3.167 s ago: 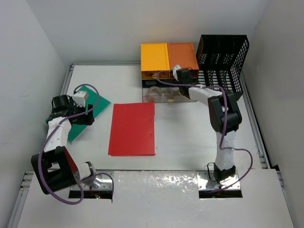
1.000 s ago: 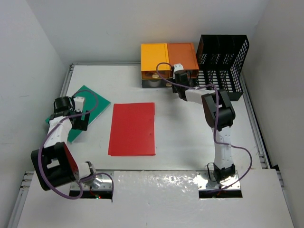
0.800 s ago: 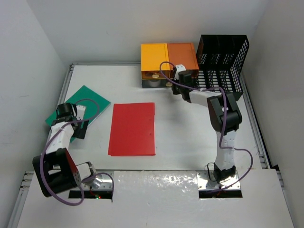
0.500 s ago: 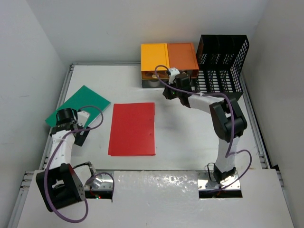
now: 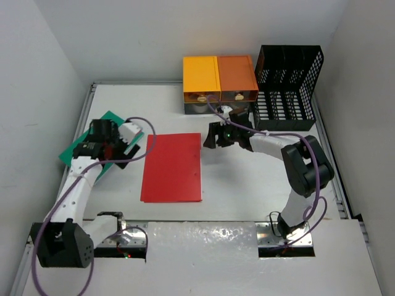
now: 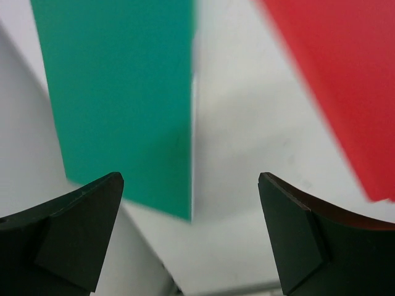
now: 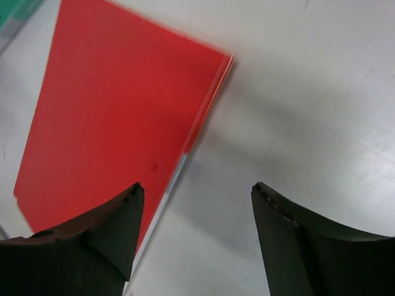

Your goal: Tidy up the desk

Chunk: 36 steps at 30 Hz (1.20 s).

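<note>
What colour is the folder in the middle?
The folder is red, clearest in the top view.

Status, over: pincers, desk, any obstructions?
Left pincer open, empty, over green folder's edge. Right pincer open, empty, by red folder's corner. Desk: both folders lying flat, unfiled. Nothing between pincers and folders.

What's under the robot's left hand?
The edge of the green folder and the bare white desk, seen between the fingers of the open left gripper. From above, the arm covers part of that folder, so that part is hidden.
</note>
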Available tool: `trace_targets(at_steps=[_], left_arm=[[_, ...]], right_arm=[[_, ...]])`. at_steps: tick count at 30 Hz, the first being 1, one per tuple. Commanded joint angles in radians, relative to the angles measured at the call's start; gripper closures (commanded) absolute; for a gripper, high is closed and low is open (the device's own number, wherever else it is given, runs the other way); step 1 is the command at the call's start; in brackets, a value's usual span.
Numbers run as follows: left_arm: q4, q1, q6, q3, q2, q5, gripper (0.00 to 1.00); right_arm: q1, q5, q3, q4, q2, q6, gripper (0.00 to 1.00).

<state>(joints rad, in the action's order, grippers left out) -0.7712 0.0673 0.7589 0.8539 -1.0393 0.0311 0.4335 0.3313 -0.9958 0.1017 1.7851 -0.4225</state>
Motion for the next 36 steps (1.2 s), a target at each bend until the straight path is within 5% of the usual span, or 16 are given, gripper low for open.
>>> trace_targets(at_steps=[1, 5, 9, 18, 24, 36], left_arm=[[0.010, -0.173, -0.095, 0.062, -0.057, 0.064, 0.10], [0.076, -0.436, -0.081, 0.040, -0.052, 0.006, 0.10], [0.162, -0.848, -0.026, -0.045, 0.033, -0.103, 0.07], [0.436, -1.317, -0.061, -0.320, -0.088, -0.397, 0.10], [0.604, -1.325, -0.110, -0.346, -0.172, -0.413, 0.33], [0.679, -1.324, -0.191, -0.389, -0.261, -0.321, 0.34]], right_arm=[[0.043, 0.054, 0.063, -0.019, -0.061, -0.084, 0.30], [0.093, -0.003, 0.117, -0.031, -0.107, -0.078, 0.30], [0.100, -0.081, 0.169, -0.065, -0.173, -0.056, 0.29], [0.099, -0.169, 0.240, -0.069, -0.282, -0.058, 0.28], [0.100, -0.190, 0.264, -0.080, -0.309, -0.055, 0.28], [0.099, -0.238, 0.256, -0.145, -0.346, -0.001, 0.27]])
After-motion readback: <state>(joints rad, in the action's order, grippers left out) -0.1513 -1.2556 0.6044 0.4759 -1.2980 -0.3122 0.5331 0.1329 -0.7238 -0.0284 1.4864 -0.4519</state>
